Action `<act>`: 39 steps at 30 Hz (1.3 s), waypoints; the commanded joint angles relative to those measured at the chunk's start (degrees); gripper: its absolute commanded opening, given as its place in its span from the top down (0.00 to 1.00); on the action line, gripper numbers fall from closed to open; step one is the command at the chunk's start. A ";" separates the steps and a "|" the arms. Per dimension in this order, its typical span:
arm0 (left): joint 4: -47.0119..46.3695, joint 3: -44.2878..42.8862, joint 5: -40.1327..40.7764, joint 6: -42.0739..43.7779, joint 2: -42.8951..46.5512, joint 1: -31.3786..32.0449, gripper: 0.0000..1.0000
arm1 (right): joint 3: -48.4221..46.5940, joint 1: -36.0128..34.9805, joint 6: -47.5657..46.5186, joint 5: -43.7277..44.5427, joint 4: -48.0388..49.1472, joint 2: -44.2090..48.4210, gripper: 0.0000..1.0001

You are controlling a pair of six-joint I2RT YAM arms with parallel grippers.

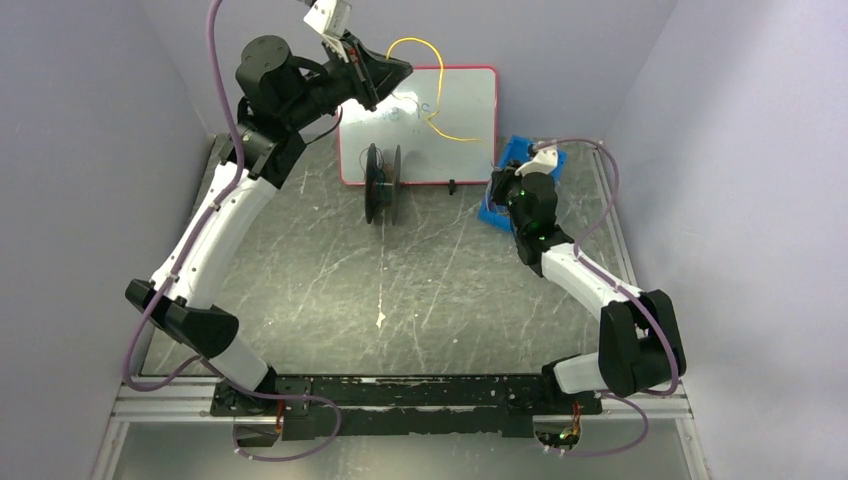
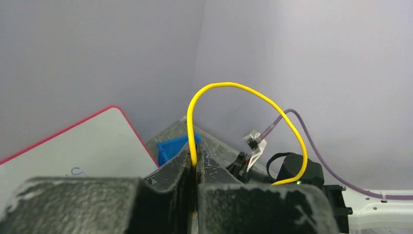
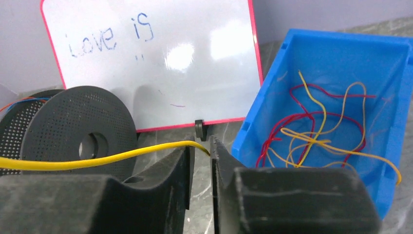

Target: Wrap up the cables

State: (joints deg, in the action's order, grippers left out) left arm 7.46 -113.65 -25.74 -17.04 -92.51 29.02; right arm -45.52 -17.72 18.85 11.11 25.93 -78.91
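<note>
The left claw [image 2: 196,155] pinches a looping yellow cable [image 2: 229,84]

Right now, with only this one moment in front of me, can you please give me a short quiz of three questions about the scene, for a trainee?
1. True or false: the left gripper is shut on a yellow cable.
2. The loose cables lie in a bin of which colour? A red, B blue, C green.
3. Which word is written after "Love" on the whiteboard?
Key: 1 true; 2 B; 3 "is".
</note>
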 commanded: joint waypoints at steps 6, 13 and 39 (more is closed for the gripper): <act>0.19 5.97 1.93 -0.43 4.35 -0.80 0.93 | -3.90 -0.14 -3.48 2.98 0.28 2.88 1.00; -2.31 13.78 1.36 -2.35 8.42 -0.80 0.93 | -10.38 -0.11 -7.86 8.10 -2.55 5.70 1.00; 0.49 27.16 -1.81 -0.99 14.01 -0.80 0.93 | -35.10 -0.02 -12.41 5.91 -11.23 7.42 1.00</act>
State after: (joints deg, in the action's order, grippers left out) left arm 6.39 -87.74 -26.55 -19.05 -81.19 28.64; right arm -79.77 -17.74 4.23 21.45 18.06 -73.67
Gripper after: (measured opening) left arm 0.076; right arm 0.021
